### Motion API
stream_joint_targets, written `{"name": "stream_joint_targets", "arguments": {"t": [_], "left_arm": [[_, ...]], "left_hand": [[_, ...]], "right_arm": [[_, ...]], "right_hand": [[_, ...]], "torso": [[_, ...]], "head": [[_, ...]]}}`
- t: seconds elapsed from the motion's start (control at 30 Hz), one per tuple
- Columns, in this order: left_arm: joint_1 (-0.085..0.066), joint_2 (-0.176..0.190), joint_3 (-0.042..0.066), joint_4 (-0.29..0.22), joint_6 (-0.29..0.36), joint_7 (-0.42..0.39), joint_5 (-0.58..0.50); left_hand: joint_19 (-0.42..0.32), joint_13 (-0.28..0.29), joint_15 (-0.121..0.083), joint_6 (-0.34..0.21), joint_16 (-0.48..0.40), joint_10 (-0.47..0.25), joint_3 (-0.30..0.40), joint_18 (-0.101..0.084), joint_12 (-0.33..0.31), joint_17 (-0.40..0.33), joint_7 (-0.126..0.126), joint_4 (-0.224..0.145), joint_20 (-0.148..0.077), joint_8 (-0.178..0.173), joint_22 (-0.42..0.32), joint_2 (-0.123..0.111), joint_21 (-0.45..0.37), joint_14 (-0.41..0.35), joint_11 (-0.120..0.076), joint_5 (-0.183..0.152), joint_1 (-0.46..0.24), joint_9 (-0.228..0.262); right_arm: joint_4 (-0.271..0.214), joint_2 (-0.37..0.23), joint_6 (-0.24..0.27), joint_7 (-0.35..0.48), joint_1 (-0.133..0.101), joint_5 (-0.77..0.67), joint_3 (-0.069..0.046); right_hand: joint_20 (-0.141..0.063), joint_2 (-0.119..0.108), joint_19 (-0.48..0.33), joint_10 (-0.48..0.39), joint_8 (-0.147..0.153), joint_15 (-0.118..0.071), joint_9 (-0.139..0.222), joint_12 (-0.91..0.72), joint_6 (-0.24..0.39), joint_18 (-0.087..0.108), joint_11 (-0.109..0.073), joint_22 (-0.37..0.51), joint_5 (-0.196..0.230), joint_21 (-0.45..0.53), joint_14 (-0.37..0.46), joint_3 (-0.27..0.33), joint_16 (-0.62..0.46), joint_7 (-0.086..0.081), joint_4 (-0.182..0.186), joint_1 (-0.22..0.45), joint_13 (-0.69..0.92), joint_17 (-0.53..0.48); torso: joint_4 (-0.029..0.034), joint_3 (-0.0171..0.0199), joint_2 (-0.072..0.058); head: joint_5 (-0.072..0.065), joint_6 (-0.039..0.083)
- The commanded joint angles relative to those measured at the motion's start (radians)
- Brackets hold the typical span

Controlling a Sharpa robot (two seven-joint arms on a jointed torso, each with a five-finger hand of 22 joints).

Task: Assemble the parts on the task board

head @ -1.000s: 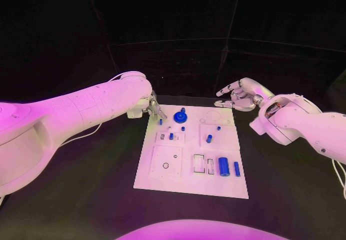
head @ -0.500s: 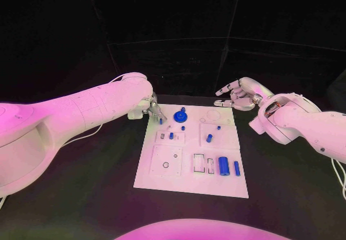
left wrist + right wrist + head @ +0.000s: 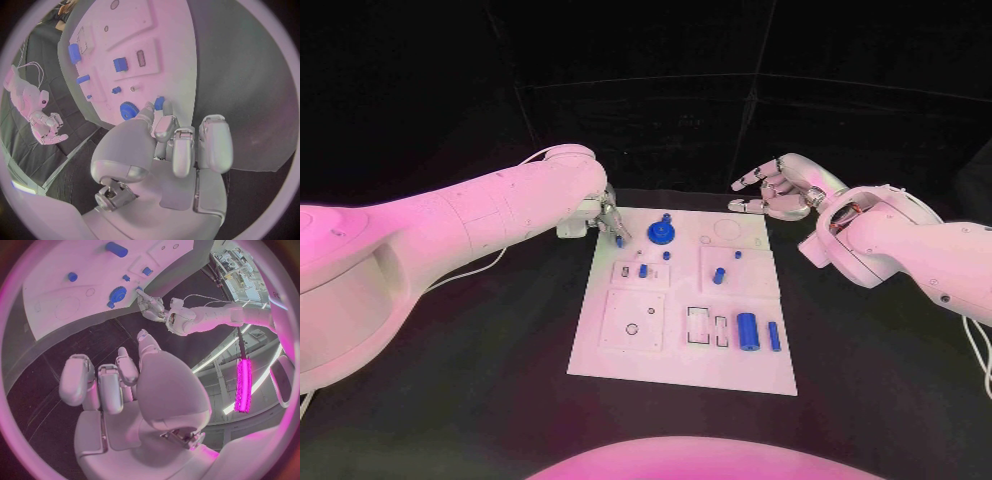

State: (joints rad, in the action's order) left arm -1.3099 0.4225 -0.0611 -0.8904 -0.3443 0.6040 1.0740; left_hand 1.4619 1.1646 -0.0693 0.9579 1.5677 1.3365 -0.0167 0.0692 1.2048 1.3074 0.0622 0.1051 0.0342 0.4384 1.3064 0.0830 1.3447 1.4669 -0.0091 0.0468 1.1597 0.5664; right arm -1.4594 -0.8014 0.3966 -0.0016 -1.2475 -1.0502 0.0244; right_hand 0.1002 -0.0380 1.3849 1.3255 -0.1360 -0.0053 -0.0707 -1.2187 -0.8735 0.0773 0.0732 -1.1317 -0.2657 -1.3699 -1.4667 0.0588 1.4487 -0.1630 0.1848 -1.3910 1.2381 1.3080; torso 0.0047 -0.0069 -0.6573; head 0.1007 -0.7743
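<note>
The white task board [image 3: 661, 345] lies in the middle of the black table. My left hand [image 3: 600, 218] hovers at its far left corner and pinches a small blue peg [image 3: 619, 241] between thumb and finger; the left wrist view shows the peg [image 3: 159, 103] at the fingertips of that hand [image 3: 169, 145]. Just beside it a blue gear [image 3: 661, 236] sits on the board. My right hand [image 3: 780, 190] hangs off the far right corner with its fingers apart and nothing in them. A blue cylinder [image 3: 747, 332] and a blue bar [image 3: 773, 337] lie at the near right.
Small blue pegs [image 3: 718, 277] stand in the board's middle row, and round holes [image 3: 633, 322] show at the near left. A white cable [image 3: 473, 268] trails under my left arm. Black table surface surrounds the board on all sides.
</note>
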Motion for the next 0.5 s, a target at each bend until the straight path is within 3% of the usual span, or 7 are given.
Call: {"name": "stream_joint_targets", "arguments": {"t": [0.03,0.17,0.4,0.5], "left_arm": [[-0.001,-0.002,0.0,0.0,0.0,-0.021,0.006],[-0.001,-0.004,0.0,0.001,-0.002,-0.027,0.006],[-0.001,-0.004,0.0,0.0,-0.007,-0.034,0.006],[0.0,0.001,0.0,-0.006,0.005,-0.038,0.004]], "left_hand": [[0.007,-0.001,-0.004,0.009,0.003,0.004,0.012,-0.007,0.005,0.263,-0.001,-0.017,0.0,-0.009,0.0,0.01,0.002,0.104,-0.003,0.001,0.025,-0.003],[0.007,-0.002,-0.005,0.009,0.003,0.003,0.037,-0.006,0.003,0.263,-0.004,-0.043,-0.001,-0.015,0.0,0.027,0.001,0.104,-0.006,0.001,0.061,-0.008],[0.006,-0.008,-0.011,-0.001,0.003,-0.005,0.125,-0.006,-0.007,0.263,-0.011,-0.124,-0.005,-0.029,-0.001,0.064,-0.001,0.104,-0.014,0.002,0.168,-0.018],[0.005,-0.012,-0.008,-0.003,0.003,-0.007,0.179,-0.006,-0.013,0.263,-0.003,-0.16,-0.006,-0.033,-0.001,0.066,-0.002,0.104,-0.007,0.002,0.185,-0.02]], "right_arm": [[-0.001,0.001,-0.006,0.009,-0.002,0.002,-0.001],[-0.001,0.002,-0.007,0.009,-0.002,0.002,-0.001],[-0.001,0.002,-0.009,0.009,-0.002,0.002,-0.001],[-0.001,0.002,-0.01,0.008,-0.002,0.002,-0.001]], "right_hand": [[-0.001,0.008,-0.007,-0.006,-0.006,-0.001,0.0,0.006,0.01,0.007,0.0,0.001,-0.006,0.004,-0.059,0.007,-0.006,0.0,0.002,-0.006,-0.002,0.069],[-0.001,0.008,-0.007,-0.006,-0.006,-0.001,0.0,0.006,0.01,0.007,0.0,0.001,-0.006,0.004,-0.059,0.007,-0.006,0.0,0.002,-0.006,-0.002,0.069],[-0.001,0.008,-0.007,-0.006,-0.006,-0.001,0.0,0.006,0.01,0.007,0.0,0.001,-0.006,0.004,-0.059,0.007,-0.006,0.0,0.002,-0.006,-0.002,0.069],[-0.001,0.008,-0.007,-0.006,-0.006,-0.001,0.0,0.006,0.01,0.007,0.0,0.001,-0.006,0.004,-0.059,0.007,-0.006,0.0,0.002,-0.006,-0.002,0.069]], "torso": [[-0.0001,-0.0002,0.0],[-0.0003,0.0001,0.0],[-0.0004,0.0,0.0],[-0.0005,0.0001,0.0]], "head": [[0.0,-0.001],[0.0,-0.002],[-0.001,-0.003],[-0.001,-0.004]]}}
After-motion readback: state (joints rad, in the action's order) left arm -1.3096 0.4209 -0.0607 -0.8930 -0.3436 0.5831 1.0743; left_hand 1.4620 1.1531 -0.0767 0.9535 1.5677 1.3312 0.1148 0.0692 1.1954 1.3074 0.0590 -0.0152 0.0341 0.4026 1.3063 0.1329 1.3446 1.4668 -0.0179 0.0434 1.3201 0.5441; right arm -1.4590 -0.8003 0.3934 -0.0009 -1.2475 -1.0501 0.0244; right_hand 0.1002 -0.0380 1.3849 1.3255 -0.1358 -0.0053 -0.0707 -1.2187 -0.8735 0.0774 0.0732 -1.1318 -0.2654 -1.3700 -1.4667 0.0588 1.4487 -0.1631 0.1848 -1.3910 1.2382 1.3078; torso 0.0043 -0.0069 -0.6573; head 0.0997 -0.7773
